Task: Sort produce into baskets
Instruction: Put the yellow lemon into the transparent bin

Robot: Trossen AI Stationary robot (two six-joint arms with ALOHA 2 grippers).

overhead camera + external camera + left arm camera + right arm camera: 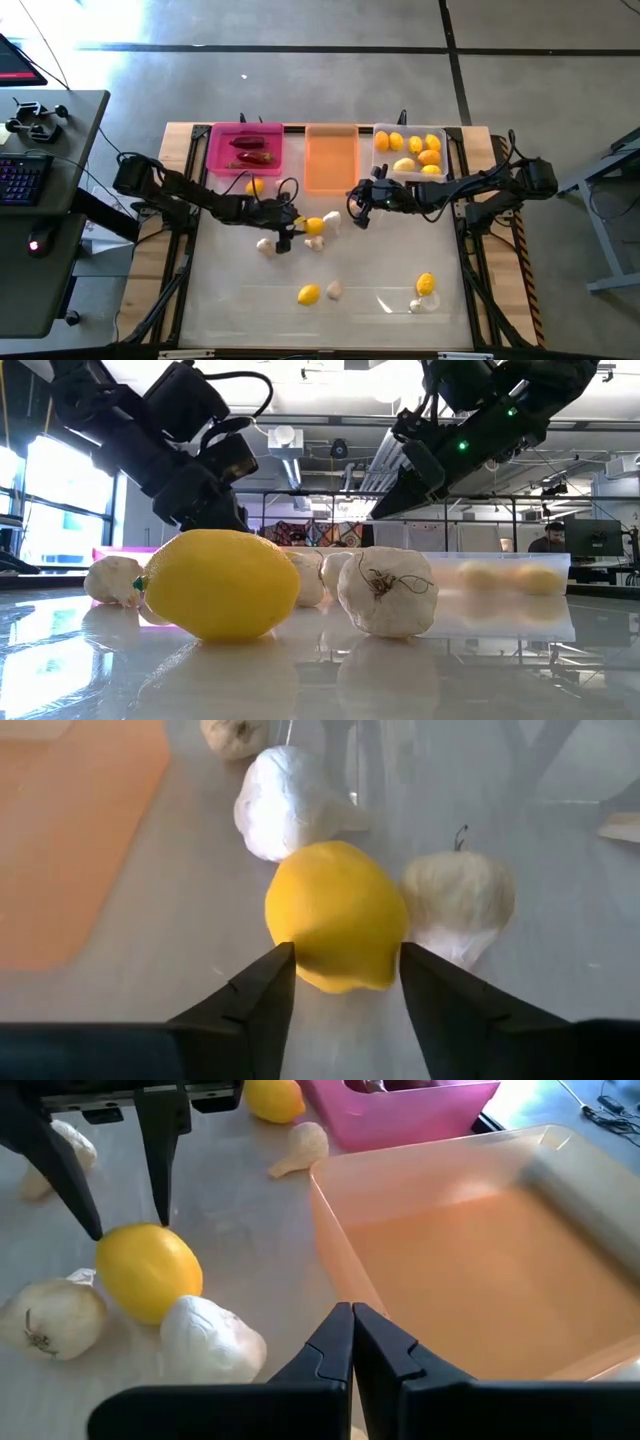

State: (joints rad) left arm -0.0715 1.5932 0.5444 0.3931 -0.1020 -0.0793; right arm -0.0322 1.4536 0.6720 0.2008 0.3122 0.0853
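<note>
The left pincer (340, 985) stands with its fingers apart on either side of a yellow lemon (337, 914) near the middle of the bench (380, 270), with garlic bulbs (458, 900) just beside it. The right pincer (352, 1342), fingers together and empty, hovers by the orange basket (480, 1260) at the bench's far edge.

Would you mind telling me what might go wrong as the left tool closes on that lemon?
The left tool straddles only the lemon's near end, so it may squirt out. Two garlic bulbs crowd beside it and could get knocked away. The right tool hovers nearby, risking a clash.
</note>
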